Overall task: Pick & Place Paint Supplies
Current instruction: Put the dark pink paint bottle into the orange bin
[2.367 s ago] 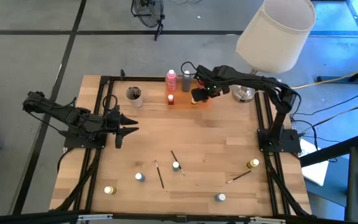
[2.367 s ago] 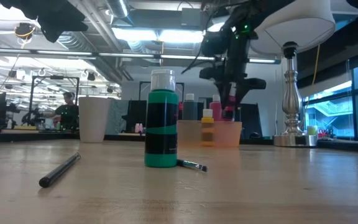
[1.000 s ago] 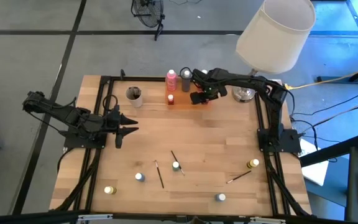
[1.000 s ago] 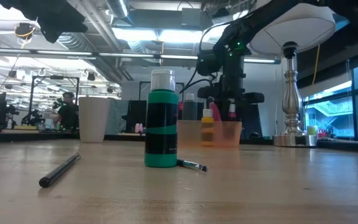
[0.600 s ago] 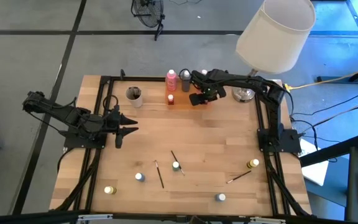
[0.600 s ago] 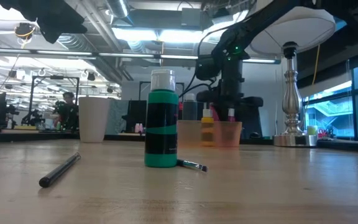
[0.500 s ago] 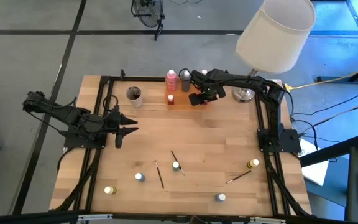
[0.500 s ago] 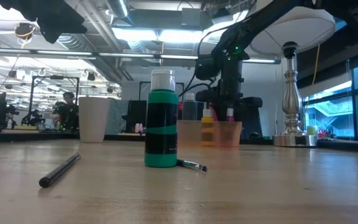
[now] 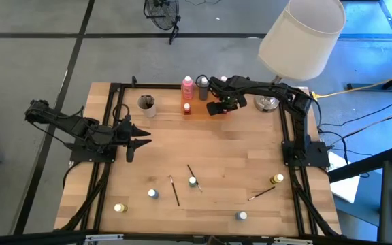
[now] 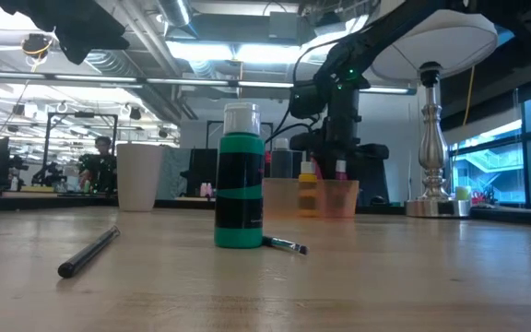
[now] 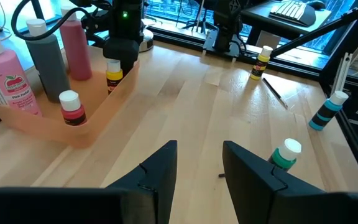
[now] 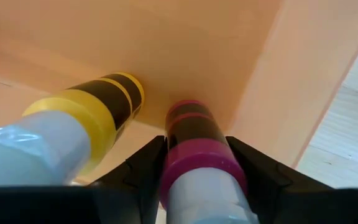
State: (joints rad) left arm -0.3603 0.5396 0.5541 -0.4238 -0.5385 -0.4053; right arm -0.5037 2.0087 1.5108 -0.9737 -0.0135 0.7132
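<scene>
Magenta is the band on the small pot (image 12: 201, 155) that my right hand (image 9: 216, 107) has brought down into the orange tray (image 11: 73, 134) at the far edge of the desk (image 9: 237, 156). A couple of seconds ago that hand hung higher over the tray; now it sits low inside, with the pot standing just beside a yellow-banded pot (image 12: 98, 118). I judge this placement all but finished, though whether the hand still grips the pot or has let it go I cannot tell. The pot is short and round, with a dark label under the magenta band and a pale cap towards me. My left hand (image 9: 136, 141) waits open and empty at the left side of the desk. Several pots, one of them near the middle (image 9: 192, 181), and thin brushes (image 9: 174, 190) remain out on the bare wood, so more trips are due.
</scene>
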